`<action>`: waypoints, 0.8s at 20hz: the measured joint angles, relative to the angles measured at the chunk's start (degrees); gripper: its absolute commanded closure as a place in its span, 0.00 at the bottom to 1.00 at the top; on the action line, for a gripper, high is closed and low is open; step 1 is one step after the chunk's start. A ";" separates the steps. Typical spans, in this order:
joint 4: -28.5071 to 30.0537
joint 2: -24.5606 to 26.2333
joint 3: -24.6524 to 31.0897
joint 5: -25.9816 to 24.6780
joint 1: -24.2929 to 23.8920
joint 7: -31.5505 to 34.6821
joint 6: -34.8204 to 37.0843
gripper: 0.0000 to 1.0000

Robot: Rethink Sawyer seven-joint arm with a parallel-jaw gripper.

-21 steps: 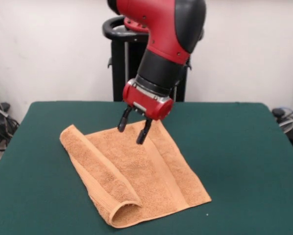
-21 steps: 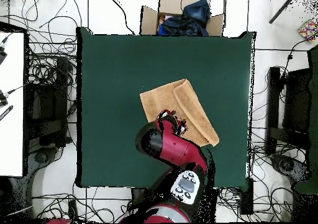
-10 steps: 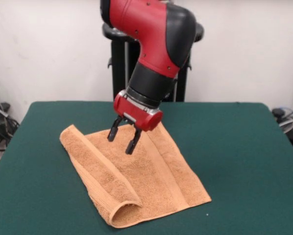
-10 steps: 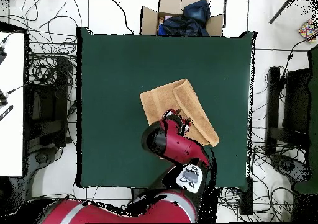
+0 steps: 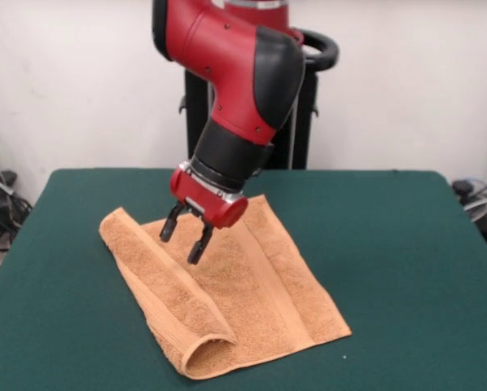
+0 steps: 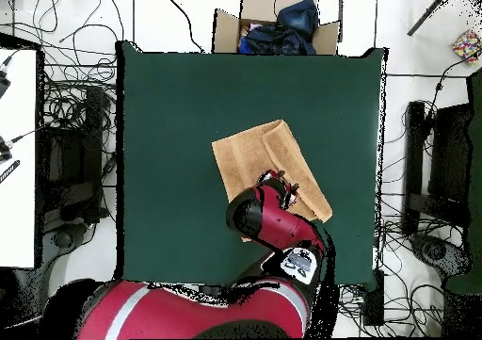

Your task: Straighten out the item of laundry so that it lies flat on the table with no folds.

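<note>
Over the last second I have carried the hand (image 5: pixel 184 237) leftward and lower across the towel (image 5: pixel 252 293) — fingers apart, holding nothing — toward the fold along its left edge, which lies unopened on the tabletop (image 5: pixel 406 261).

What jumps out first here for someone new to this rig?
The red and black arm dominates, reaching down over the middle of the green table with its hand open just above the orange-tan towel. The towel lies mostly spread, but one long side is folded over onto itself as a flap, ending in a rolled loop at the corner nearest the front camera. Overhead, a cardboard box of dark fabric sits beyond the table's far edge.
</note>
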 measured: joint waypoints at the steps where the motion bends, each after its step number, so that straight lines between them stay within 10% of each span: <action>1: 0.00 0.25 0.00 0.00 -0.07 0.00 -0.07 0.00; 16: 0.00 0.59 0.35 -1.18 -3.81 0.00 -0.14 0.00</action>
